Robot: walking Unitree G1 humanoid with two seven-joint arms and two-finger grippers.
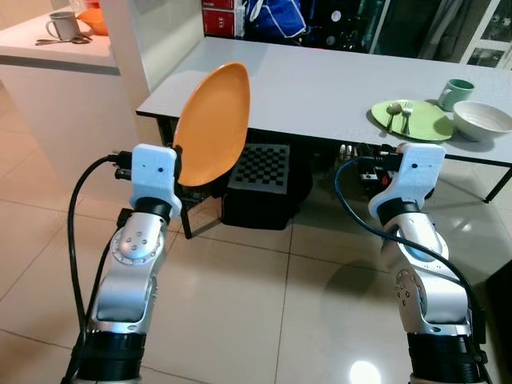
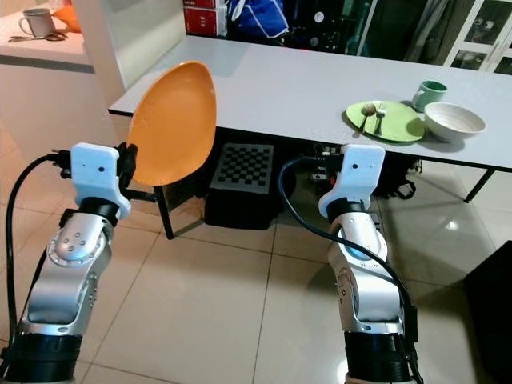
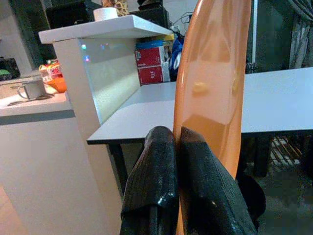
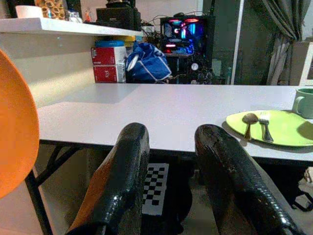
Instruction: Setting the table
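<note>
Left gripper [image 3: 177,147] has its jaws pinched on the orange plate [image 1: 212,124], held on edge before the worktop [image 1: 320,84]. Right gripper [image 4: 171,147] is parted, empty.

Table [image 1: 320,80] ahead; plate [image 1: 410,120] with spoon [image 1: 392,114], fork [image 1: 406,116] right; bowl [image 1: 482,120], cup [image 1: 456,92] beside.
</note>
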